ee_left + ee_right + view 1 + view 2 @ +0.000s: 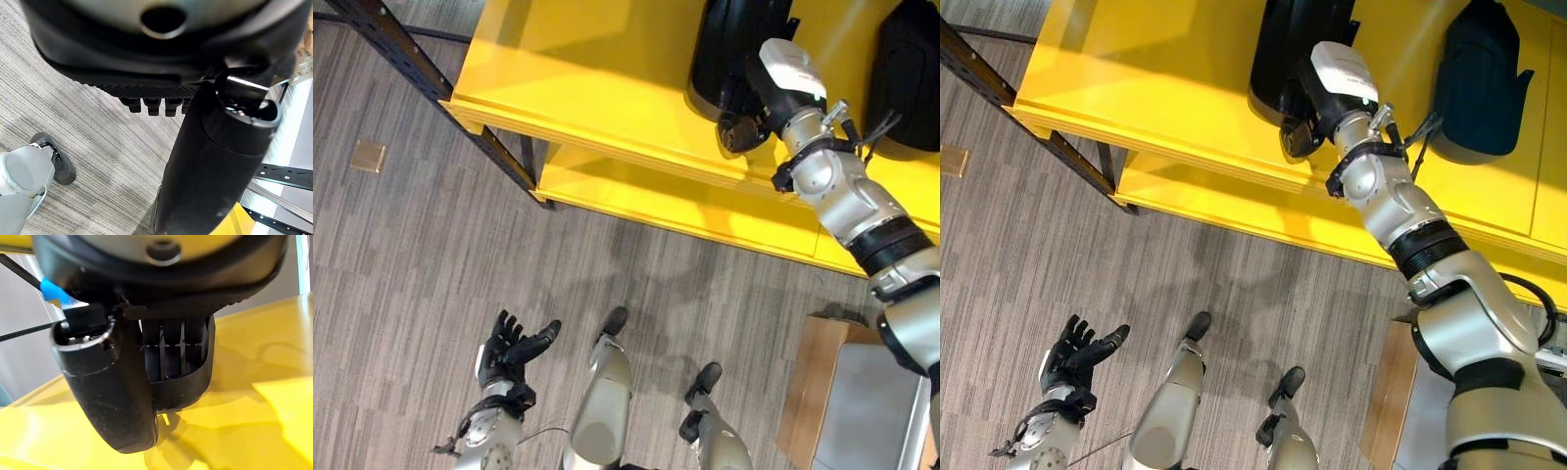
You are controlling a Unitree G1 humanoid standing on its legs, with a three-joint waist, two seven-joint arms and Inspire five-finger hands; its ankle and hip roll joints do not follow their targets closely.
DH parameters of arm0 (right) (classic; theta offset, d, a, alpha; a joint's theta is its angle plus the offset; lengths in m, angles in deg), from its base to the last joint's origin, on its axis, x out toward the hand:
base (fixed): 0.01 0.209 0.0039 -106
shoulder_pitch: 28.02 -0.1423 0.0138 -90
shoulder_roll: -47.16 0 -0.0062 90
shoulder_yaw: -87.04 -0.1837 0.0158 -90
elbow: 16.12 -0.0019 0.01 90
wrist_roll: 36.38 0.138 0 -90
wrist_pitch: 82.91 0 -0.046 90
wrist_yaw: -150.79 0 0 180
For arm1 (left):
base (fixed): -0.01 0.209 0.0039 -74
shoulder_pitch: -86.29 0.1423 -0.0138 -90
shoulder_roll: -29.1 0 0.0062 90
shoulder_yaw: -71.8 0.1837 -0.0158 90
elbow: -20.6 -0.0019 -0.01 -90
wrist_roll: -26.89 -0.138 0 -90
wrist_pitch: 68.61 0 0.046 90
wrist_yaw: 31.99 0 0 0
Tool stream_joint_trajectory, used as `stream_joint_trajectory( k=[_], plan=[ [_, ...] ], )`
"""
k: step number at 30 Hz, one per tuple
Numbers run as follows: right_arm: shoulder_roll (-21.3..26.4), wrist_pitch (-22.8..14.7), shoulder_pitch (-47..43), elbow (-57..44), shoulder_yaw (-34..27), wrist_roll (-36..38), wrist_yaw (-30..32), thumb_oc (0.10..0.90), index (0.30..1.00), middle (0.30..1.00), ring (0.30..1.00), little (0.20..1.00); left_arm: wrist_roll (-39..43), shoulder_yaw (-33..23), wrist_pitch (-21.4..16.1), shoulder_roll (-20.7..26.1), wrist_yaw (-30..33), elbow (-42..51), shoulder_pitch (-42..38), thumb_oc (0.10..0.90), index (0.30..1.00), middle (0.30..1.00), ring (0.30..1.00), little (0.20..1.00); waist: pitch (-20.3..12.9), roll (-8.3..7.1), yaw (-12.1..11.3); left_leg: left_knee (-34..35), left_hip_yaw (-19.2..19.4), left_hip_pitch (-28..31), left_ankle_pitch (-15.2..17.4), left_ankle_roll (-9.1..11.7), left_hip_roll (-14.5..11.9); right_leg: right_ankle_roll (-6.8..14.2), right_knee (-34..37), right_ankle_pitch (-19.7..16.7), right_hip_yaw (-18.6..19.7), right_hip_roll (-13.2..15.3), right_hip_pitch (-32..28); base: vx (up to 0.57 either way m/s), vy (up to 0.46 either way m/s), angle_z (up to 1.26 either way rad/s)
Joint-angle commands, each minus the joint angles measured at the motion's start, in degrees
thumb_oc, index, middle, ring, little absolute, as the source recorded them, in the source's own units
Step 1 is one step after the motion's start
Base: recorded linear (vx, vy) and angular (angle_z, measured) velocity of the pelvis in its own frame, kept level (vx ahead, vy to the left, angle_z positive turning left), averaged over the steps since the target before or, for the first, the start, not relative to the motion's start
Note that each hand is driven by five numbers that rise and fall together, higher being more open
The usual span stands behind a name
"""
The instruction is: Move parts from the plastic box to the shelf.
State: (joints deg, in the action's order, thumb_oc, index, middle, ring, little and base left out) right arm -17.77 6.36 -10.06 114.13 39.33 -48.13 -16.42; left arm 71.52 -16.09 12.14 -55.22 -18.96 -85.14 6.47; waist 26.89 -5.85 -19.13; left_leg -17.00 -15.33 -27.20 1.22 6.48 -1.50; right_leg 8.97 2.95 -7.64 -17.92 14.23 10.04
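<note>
My right robot hand [1301, 125] is up on the bright yellow flat shelf [578, 69], its fingers [173, 350] and thumb curled round the rim of a black moulded plastic part [729, 49] at that part's near end. The part looks to be lying on the upper yellow board, well in from the front lip. A second black moulded part [1479, 83] sits further along the same board to the right, apart from the first. My left robot hand [509, 351] hangs low over the grey wood-pattern floor [431, 255], fingers straight, holding nothing.

I judge the step to be setting this part down. To do it well I'd check that the part bears fully on the board before letting go, then uncurl fingers and thumb together and draw the hand straight back along the wrist line so nothing drags the rim sideways. Keep it clear of the second part and off the front edge. A grey-lined box with a tan wooden side [857, 411] shows at lower right; I can't tell what's in it.
</note>
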Motion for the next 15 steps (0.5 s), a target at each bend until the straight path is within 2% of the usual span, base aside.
stream_joint_trajectory(
  k=[1,15],
  plan=[
    [5.6,-1.2,-10.2,-0.9,2.1,-0.3,3.4,0.400,0.300,0.300,0.300,0.300,-0.1,-0.6,-4.9,4.8,-0.8,4.1,3.2,0.900,1.000,1.000,1.000,1.000,-2.2,-0.41,-0.1,4.5,2.0,-1.2,-3.5,-2.3,-0.7,2.4,-5.7,3.3,-2.0,4.8,-3.5,0.00,0.000,0.00],
    [7.0,-1.3,-11.6,-0.5,4.1,-0.9,2.9,0.400,0.300,0.300,0.300,0.300,-0.2,-1.1,-5.1,5.1,-0.7,3.9,2.9,0.900,1.000,1.000,1.000,1.000,-2.5,-0.64,0.2,3.9,1.8,-1.3,-3.1,-2.3,-0.6,2.4,-5.8,3.6,-2.0,4.7,-3.6,0.00,0.000,0.00]
  ],
)
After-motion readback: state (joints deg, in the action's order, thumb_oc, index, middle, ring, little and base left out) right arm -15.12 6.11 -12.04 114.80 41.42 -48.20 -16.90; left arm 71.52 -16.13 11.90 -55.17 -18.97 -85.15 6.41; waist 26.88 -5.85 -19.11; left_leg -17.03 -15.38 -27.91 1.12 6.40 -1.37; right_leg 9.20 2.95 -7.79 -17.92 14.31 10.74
